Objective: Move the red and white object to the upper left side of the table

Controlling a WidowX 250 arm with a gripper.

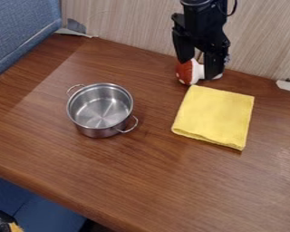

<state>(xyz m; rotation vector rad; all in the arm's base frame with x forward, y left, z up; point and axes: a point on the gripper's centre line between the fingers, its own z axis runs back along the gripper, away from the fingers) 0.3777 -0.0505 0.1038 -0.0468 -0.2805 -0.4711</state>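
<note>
My black gripper [199,70], open w/ its jaws apart, hangs at the red & white obj. [184,72], which lies near the back edge of the brown wood table [135,176], right of ctr.; can't tell if I touch it. Just in front of it, a yellow cloth [214,117] lies flat; well to the L, a 2-handled metal pot [100,111] stands upright, wood-grain panel [123,22] behind

Your red and white object [184,73] | white-spotted red end on your left, white part right | partly behind the pincer [199,69] | on the surface [135,181], near the yellow cloth [215,115]
</note>
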